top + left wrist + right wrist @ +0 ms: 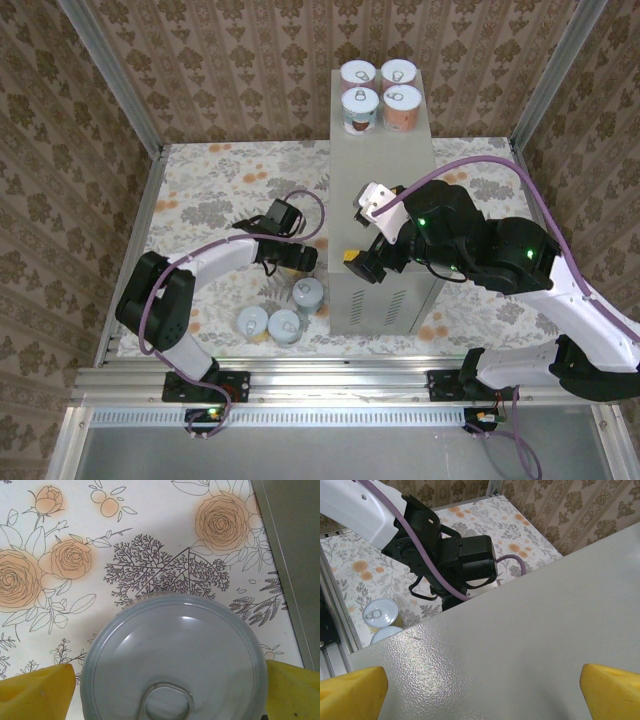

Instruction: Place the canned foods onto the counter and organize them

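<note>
While four tins (403, 108) stand in a two-by-two block at the far end of the grey desk (385, 190), the left end effector (170, 690) hangs low over the floral floor (150, 520), just left of the desk's near half. Its yellow fingers (35, 692) are spread to either side of a fifth tin (175, 650), which stands upright on the floor with its pull-tab lid facing the wrist camera. A sliver of floor shows between one finger and the rim, and the other finger meets the rim's edge. Whether they press the tin's wall cannot be told.

Three loose tins (285, 326) stand upright in a cluster on the floor between that arm and the near rail, beside the desk's vented side.

The right end effector (480, 690) hovers above the near part of the desk top. Its fingers are spread wide with nothing between them but bare grey metal. From the right wrist, the left arm (445, 555) is seen beyond the desk's edge, with two floor tins (381, 614) below it.
</note>
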